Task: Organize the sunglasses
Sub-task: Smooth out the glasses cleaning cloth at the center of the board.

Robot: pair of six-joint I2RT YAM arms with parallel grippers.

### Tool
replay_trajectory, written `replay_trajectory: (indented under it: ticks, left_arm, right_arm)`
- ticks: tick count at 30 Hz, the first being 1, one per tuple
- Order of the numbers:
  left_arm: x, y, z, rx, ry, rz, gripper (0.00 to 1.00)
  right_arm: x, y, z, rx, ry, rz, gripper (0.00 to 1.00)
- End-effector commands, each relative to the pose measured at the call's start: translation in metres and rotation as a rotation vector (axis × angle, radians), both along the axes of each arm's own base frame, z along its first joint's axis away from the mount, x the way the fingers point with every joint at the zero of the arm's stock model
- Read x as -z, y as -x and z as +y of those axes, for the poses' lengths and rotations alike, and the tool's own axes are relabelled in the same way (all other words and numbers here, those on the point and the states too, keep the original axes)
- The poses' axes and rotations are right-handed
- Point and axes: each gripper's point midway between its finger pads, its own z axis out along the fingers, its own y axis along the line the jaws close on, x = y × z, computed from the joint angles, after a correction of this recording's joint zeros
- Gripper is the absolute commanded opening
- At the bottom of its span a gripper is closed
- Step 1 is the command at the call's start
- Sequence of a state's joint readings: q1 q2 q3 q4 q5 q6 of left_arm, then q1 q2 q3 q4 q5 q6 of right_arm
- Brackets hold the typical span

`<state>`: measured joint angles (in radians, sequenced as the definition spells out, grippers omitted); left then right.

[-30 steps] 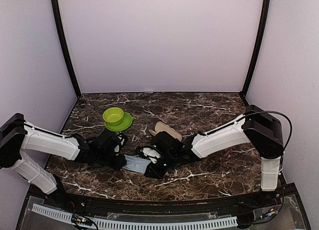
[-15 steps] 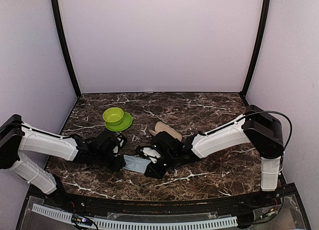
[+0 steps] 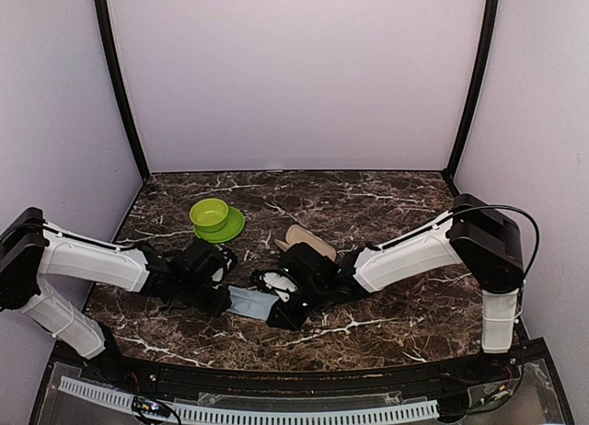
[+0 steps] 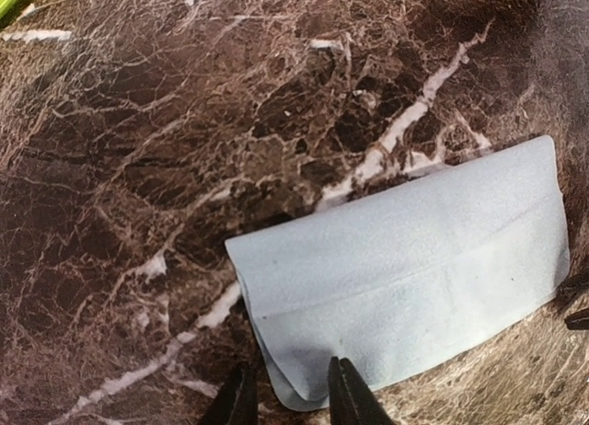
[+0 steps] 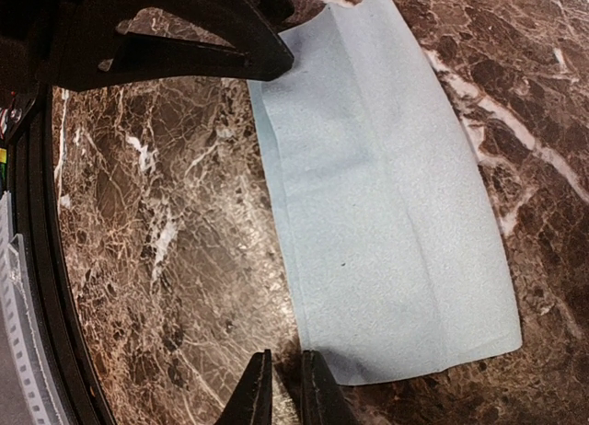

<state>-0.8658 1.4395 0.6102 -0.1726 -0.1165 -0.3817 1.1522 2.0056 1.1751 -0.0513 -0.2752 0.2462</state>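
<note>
A folded light blue cloth [image 3: 250, 303] lies flat on the marble table between my two grippers. In the left wrist view the cloth [image 4: 405, 259] has its near corner between the fingers of my left gripper [image 4: 293, 397], which is open and low over it. In the right wrist view my right gripper [image 5: 283, 393] stands just off the cloth's [image 5: 386, 213] near corner with only a narrow gap between its fingers, holding nothing. A tan oval case [image 3: 308, 241] lies behind the right gripper. No sunglasses show clearly in any view.
A green bowl on a green plate [image 3: 217, 219] stands at the back left of the table. The left gripper's fingers [image 5: 184, 48] show at the far end of the cloth in the right wrist view. The table's dark front edge [image 5: 37, 259] runs close by.
The left arm has shifted very slightly. The cloth and the right arm have not visibly moved.
</note>
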Motion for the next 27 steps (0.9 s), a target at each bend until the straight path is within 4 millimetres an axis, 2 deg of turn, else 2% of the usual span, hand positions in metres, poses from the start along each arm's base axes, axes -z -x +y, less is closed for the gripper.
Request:
replay_trajectory:
  ticks: [1, 8, 17, 20, 22, 27]
  left_arm:
    - [0.013, 0.015, 0.019, -0.008, -0.111, 0.082, 0.27]
    - [0.006, 0.016, 0.024, -0.028, -0.14, 0.093, 0.27]
    - [0.007, 0.02, 0.028, -0.032, -0.157, 0.109, 0.27]
    - [0.006, 0.021, 0.026, -0.028, -0.137, 0.109, 0.27]
    - [0.007, 0.021, 0.025, -0.03, -0.131, 0.109, 0.27]
    - [0.011, 0.022, 0.024, -0.035, -0.122, 0.115, 0.27]
  right_arm:
    - [-0.006, 0.0, 0.002, -0.001, -0.005, -0.016, 0.14]
    - [-0.005, 0.0, 0.003, -0.004, -0.007, -0.016, 0.14]
    - [-0.003, 0.0, 0.0, 0.006, -0.005, -0.013, 0.13]
    - [-0.021, -0.006, 0.005, 0.034, -0.061, -0.011, 0.12]
    - [-0.027, -0.006, 0.0, 0.051, -0.096, 0.018, 0.12]
    - [-0.048, -0.016, 0.006, 0.077, -0.188, 0.037, 0.13]
